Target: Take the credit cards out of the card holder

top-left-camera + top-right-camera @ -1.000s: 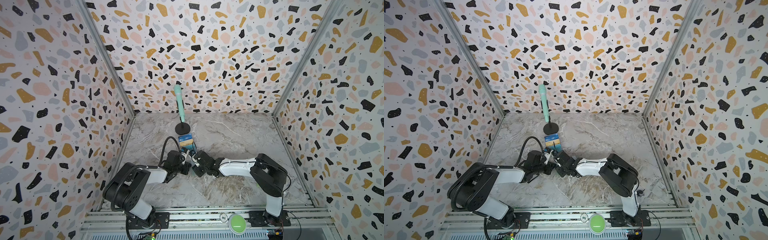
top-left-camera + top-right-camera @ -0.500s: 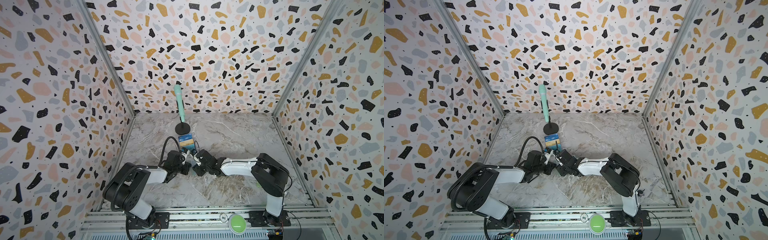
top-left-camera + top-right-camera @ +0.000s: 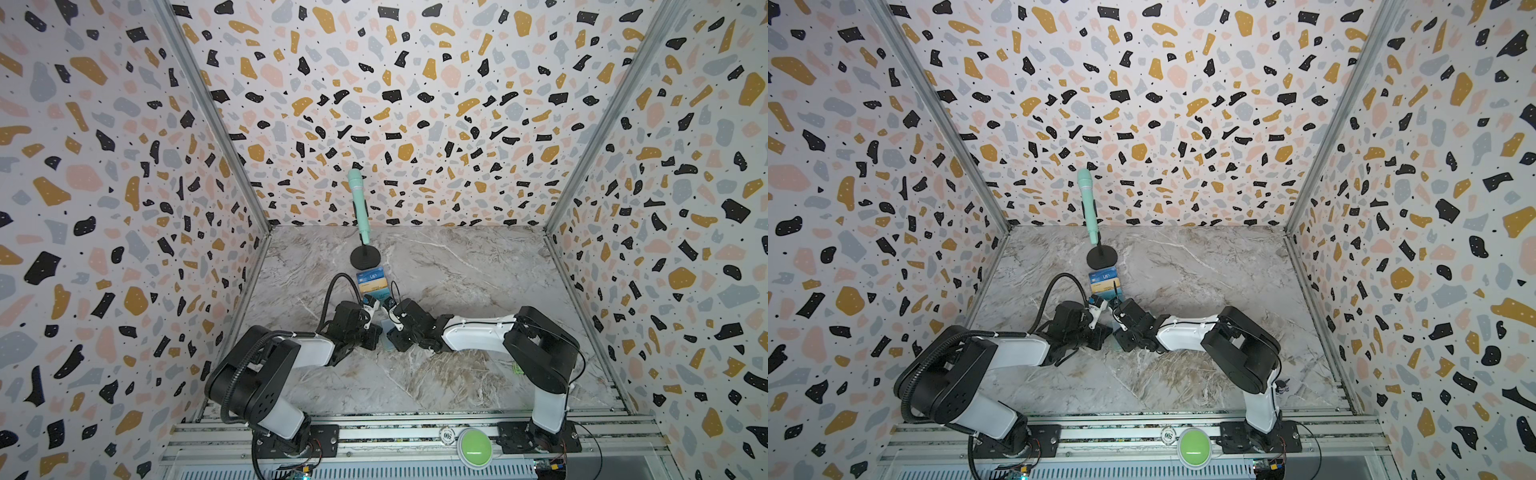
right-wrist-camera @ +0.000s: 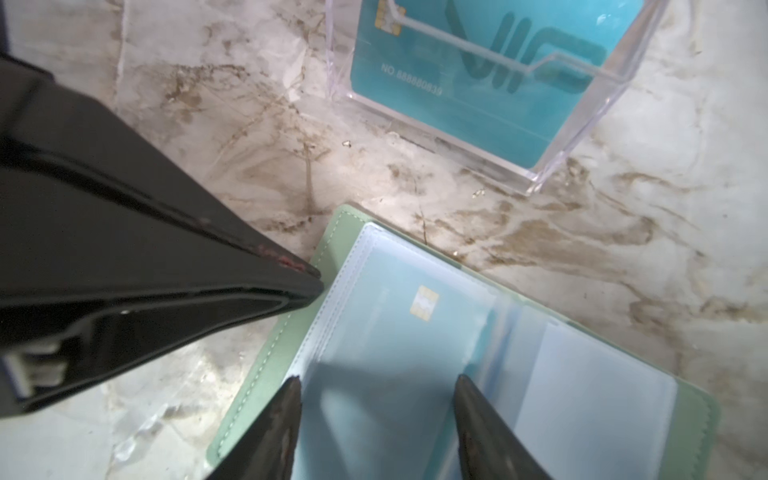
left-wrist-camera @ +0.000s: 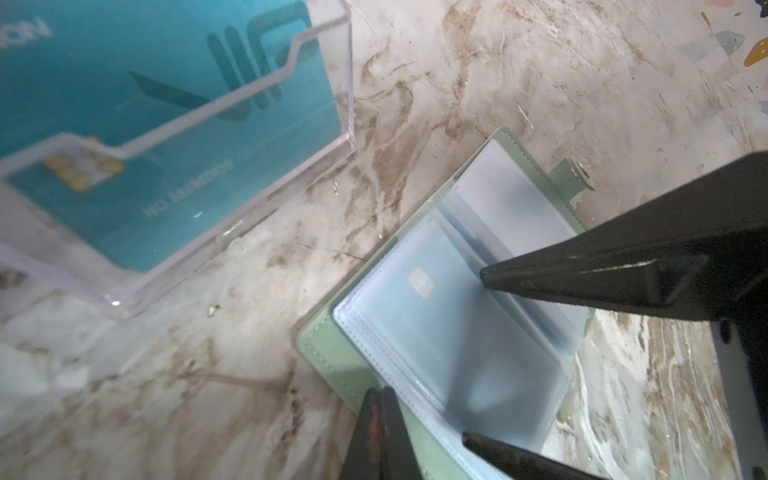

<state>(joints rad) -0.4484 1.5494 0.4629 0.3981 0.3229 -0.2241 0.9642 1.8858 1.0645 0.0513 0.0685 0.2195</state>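
The mint-green card holder point(image 4: 266, 374) lies open on the marble table, its pale blue sleeve pages point(image 5: 457, 332) facing up. One of the credit cards point(image 4: 399, 332) sits inside the top sleeve, and its gold chip point(image 5: 420, 282) shows through. My left gripper point(image 5: 380, 399) is shut, with its tips pressed on the holder's green cover edge. My right gripper point(image 4: 376, 382) is open, one fingertip at each side of that sleeve page. In both top views the two grippers point(image 3: 376, 337) point(image 3: 397, 340) meet over the holder point(image 3: 387, 338), which is mostly hidden.
A clear tiered stand point(image 5: 291, 174) just behind the holder carries a teal VIP card point(image 4: 478, 70). In a top view it also shows a blue and a gold card point(image 3: 372, 282). Farther back is a mint microphone point(image 3: 359, 208) on a black round base point(image 3: 365, 257). A green button point(image 3: 473, 442) sits on the front rail.
The right gripper has edged slightly away from the left one over the holder. The left arm has stayed still.
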